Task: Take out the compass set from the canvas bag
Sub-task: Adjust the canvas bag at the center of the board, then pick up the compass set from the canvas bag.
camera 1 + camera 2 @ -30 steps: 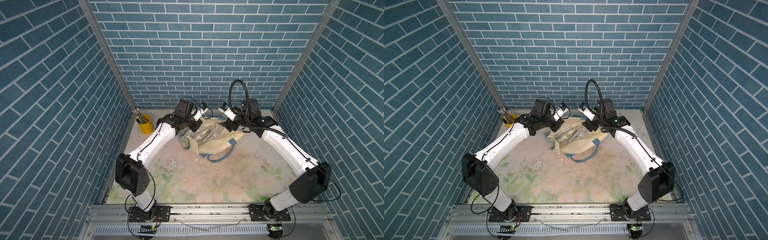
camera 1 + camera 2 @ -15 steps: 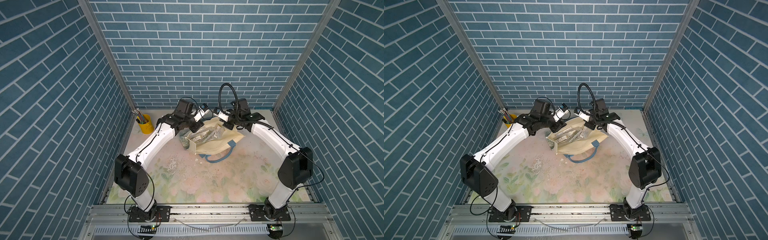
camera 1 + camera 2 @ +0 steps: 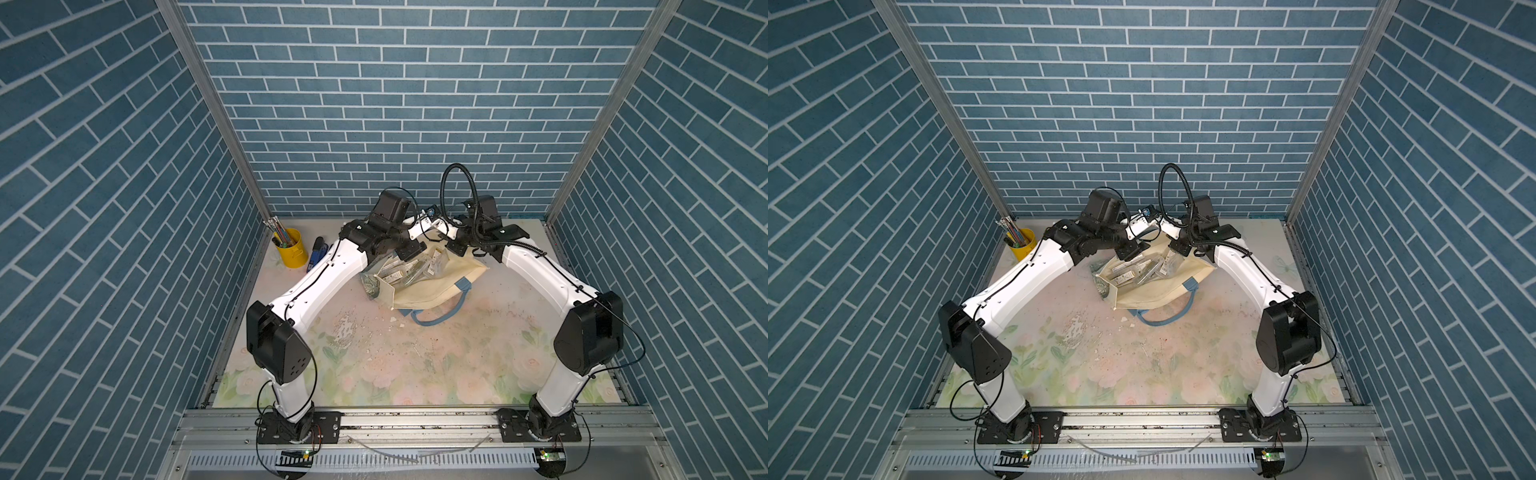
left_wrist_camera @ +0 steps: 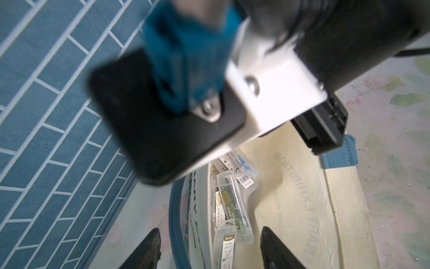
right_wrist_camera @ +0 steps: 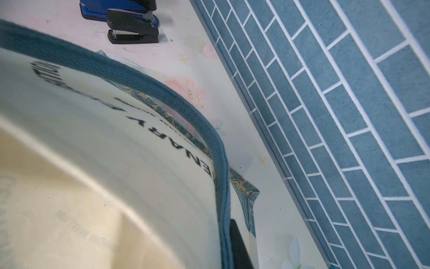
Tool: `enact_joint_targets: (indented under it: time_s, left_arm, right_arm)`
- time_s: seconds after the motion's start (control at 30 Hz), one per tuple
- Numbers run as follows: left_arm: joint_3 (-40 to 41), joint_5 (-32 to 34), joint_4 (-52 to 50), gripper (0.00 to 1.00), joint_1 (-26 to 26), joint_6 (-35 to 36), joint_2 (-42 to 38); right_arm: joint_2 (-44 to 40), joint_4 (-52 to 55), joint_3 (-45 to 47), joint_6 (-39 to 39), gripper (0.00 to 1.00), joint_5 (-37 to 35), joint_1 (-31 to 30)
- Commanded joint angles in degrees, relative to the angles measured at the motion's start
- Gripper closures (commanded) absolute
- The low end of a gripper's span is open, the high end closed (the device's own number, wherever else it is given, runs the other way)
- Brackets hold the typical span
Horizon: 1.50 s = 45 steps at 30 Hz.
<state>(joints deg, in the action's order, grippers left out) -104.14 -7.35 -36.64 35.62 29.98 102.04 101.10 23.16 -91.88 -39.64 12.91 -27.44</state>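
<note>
The cream canvas bag [image 3: 432,286] [image 3: 1154,291] lies at the back middle of the table with its mouth held open. Inside lie several clear plastic cases, each a compass set [image 3: 409,268] [image 4: 232,205]. My left gripper [image 4: 209,230] [image 3: 430,232] hangs open above the mouth, with nothing between its fingers and the nearest case [image 4: 226,242] just below. My right gripper [image 5: 229,242] [image 3: 451,237] is shut on the bag's rim at the blue strap [image 5: 218,149]. Its blurred wrist fills much of the left wrist view.
A yellow cup of pens [image 3: 289,249] [image 3: 1019,243] stands at the back left, with two staplers [image 3: 318,253] [image 5: 132,30] beside it. The back wall is close behind the bag. Crumbs [image 3: 345,328] are scattered on the floral mat in front of the bag.
My left gripper has opened and let go of the bag. My right gripper swung in toward the bag and shut on its rim by the blue strap.
</note>
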Motion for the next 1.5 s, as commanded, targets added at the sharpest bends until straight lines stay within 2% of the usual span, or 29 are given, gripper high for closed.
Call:
enact_joint_targets:
  time_s: [0.0,0.1,0.17,0.37,0.47,0.53,0.67,0.73,0.8,0.93,1.07,1.23,1.47]
  left_arm:
    - [-0.60,3.76,-1.32,0.32,-0.06,1.60,1.00]
    - [-0.82,5.10,-0.97,0.37,-0.20,1.46,2.00]
    - [-0.80,5.80,-0.75,0.45,-0.24,1.34,2.68]
    - [-0.11,8.70,0.71,0.86,-0.59,0.13,3.08]
    - [0.06,9.59,1.82,0.99,-0.81,-1.16,2.50]
    - [0.24,9.80,2.40,1.00,-0.81,-1.88,1.99]
    - [0.73,10.47,3.58,1.00,-0.81,-3.69,0.86]
    - [1.99,10.67,4.87,1.00,-0.81,-4.76,-0.14]
    - [3.39,10.84,6.38,1.00,-0.81,-6.06,-1.13]
    - [5.50,10.27,8.66,1.00,-0.81,-8.20,-2.74]
    - [6.17,9.55,9.31,1.00,-0.81,-9.47,-3.62]
    - [7.84,7.61,11.27,1.00,-0.76,-11.53,-5.41]
    - [9.11,4.68,12.87,1.00,-0.66,-14.21,-8.92]
  right_arm:
    - [0.72,-4.04,-1.58,1.88,1.00,4.58,0.19]
    - [0.62,-4.77,-1.52,2.61,1.00,5.63,0.60]
    - [0.65,-5.32,-1.17,3.05,1.00,6.36,0.81]
    - [1.07,-6.76,-0.61,3.63,1.00,7.39,1.33]
    - [1.38,-7.33,-0.97,3.94,1.00,7.50,1.43]
    - [1.02,-6.80,-1.84,4.82,1.00,7.03,1.43]
    - [-4.20,-3.85,-1.76,9.01,0.71,6.61,1.35]
    - [-8.52,-3.75,1.33,12.36,0.61,6.31,1.04]
    - [-13.31,-6.24,6.57,18.36,0.55,4.74,0.30]
    - [-22.22,-12.33,18.32,32.31,0.55,0.17,-2.68]
    - [-25.05,-16.12,25.47,48.63,0.65,-6.20,-7.37]
    - [-19.67,-22.71,28.57,61.25,0.71,-7.55,-10.41]
    - [-10.29,-30.03,34.53,68.62,0.76,-9.05,-10.79]
